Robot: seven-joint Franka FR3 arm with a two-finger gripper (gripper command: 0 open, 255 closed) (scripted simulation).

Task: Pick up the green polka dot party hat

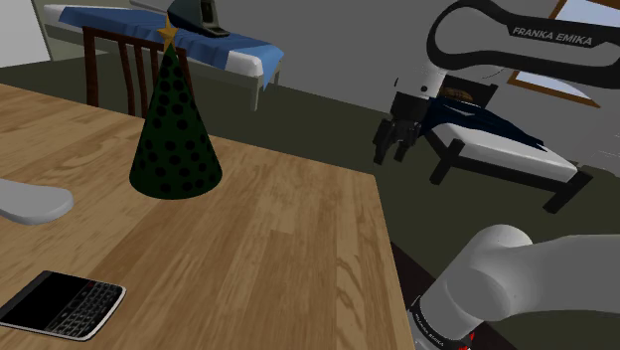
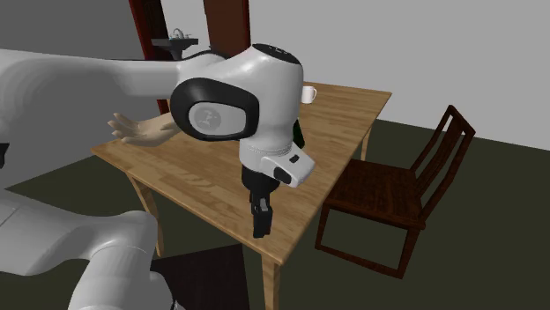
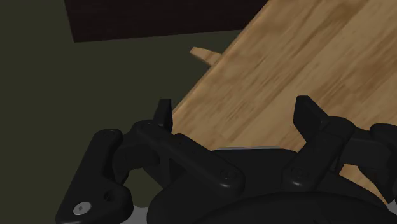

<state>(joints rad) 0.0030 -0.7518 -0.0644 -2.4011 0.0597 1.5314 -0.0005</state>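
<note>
Plainly, "FRANKA EMIKA" on the arm (image 1: 552,50) above the spread-fingered pincer (image 1: 391,152).

The light-brown rectangular table (image 1: 288,249) shows streaked wood grain. The dark green dotted cone-shaped party hat (image 1: 176,139) looks matt. The flat black keypad phone (image 1: 62,303) has a glossy screen. The dark red-brown slatted chair (image 2: 388,189) is smooth wood.

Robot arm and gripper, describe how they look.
The arm has rounded white links with dark joint rings and dark FRANKA EMIKA lettering. The gripper is all black, with two blocky fingers.
</note>
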